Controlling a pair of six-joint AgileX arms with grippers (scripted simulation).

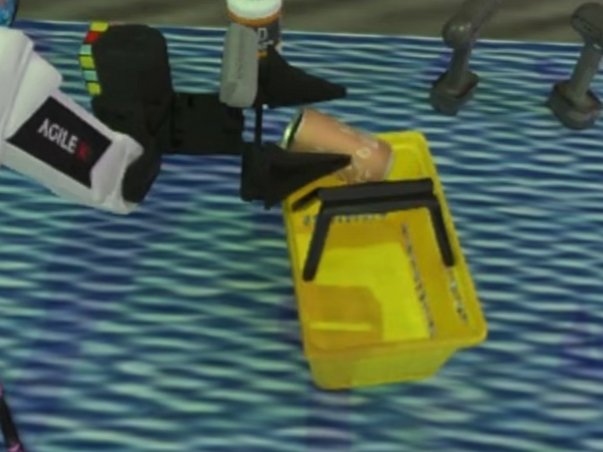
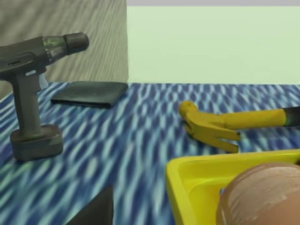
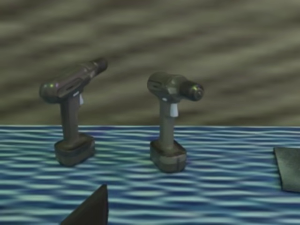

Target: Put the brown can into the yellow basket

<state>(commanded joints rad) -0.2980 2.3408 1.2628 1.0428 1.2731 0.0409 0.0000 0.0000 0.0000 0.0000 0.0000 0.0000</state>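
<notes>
Left gripper (image 1: pixel 301 126), on the white AgileX arm reaching in from nine o'clock, hangs over the far-left corner of the bright yellow slotted plastic basket (image 1: pixel 449 293). Its black jaws stand wide apart, one on each side of the small tan-brown drink can (image 1: pixel 340 148), not pressed against it as far as the top view shows. The right arm is out of the top view; its wrist camera looks at two grey cordless drills (image 3: pixel 70 117) at the worktop's twelve o'clock edge.

Can: lying tilted on its side across the basket's far rim at about eleven o'clock of the basket, silver-rimmed dark top toward the gripper, body angled inward. Pale faint markings on its tan side. In the left wrist view its rounded side (image 2: pixel 262 197) fills the near corner above the yellow rim (image 2: pixel 197 168).

Risks, as a judgement: the can looks perched on the rim instead of settled inside, so it could roll outward onto the blue rippled worktop (image 1: pixel 157 330). The black folding handles (image 1: pixel 377 204) stand raised just beside it and could deflect it.
</notes>
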